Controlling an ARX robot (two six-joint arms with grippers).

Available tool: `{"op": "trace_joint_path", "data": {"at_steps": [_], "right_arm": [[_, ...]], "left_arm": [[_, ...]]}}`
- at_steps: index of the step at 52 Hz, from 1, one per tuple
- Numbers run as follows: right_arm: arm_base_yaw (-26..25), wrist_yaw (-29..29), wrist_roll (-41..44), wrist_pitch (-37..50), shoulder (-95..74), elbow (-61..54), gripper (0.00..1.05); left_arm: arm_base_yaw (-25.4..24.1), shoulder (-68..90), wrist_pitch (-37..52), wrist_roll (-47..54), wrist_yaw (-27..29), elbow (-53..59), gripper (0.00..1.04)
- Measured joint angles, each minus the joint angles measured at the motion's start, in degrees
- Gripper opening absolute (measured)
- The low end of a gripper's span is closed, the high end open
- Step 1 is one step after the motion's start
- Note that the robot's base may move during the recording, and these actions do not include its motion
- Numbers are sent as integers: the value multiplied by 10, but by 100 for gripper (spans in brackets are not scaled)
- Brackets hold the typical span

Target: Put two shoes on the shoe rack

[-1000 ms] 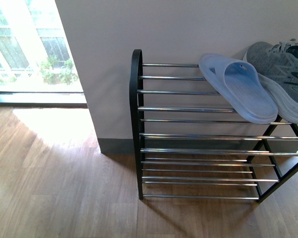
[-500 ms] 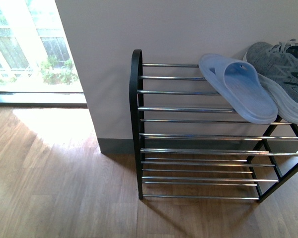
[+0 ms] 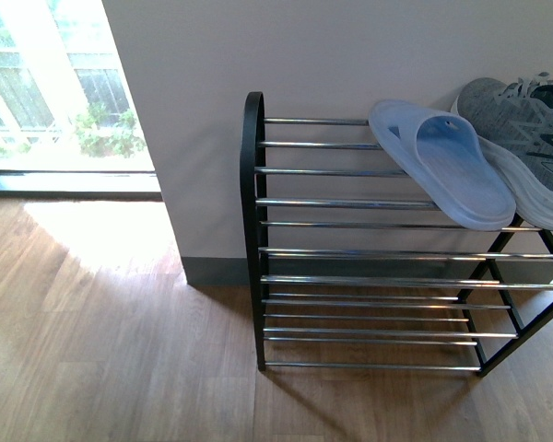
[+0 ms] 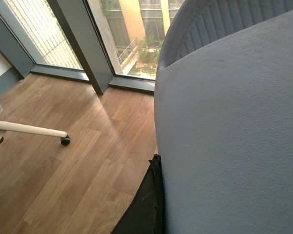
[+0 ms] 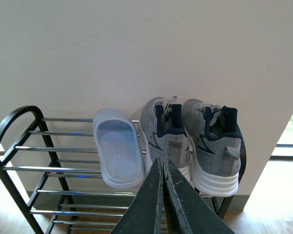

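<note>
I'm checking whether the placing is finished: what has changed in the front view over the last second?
Nothing visibly changed. The pale blue rubber slide sandal and the grey knit sneaker lie in the same spots on the top tier of the black-framed chrome-bar shoe rack, and neither arm appears in the front view.

The shoe rack (image 3: 369, 253) is showing glossy chrome bars in a matt black frame. On it, grey knit sneakers (image 5: 190, 141) are sitting beside a smooth plastic slipper (image 3: 442, 166).
</note>
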State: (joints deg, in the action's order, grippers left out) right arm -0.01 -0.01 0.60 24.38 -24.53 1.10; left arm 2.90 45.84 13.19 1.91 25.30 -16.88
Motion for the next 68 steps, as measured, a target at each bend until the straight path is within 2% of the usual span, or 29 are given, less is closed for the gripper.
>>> {"op": "trace_joint_path", "data": {"at_steps": [47, 53, 63, 68], "right_arm": [[0, 0, 0, -142, 144, 0, 1], [0, 0, 0, -238, 228, 0, 1], [0, 0, 0, -243, 241, 0, 2], [0, 0, 0, -243, 242, 0, 14]], "left_arm": [[0, 0, 0, 0, 0, 0, 2], [0, 0, 0, 0, 0, 0, 2], [0, 0, 0, 0, 0, 0, 2], [0, 0, 0, 0, 0, 0, 2]]}}
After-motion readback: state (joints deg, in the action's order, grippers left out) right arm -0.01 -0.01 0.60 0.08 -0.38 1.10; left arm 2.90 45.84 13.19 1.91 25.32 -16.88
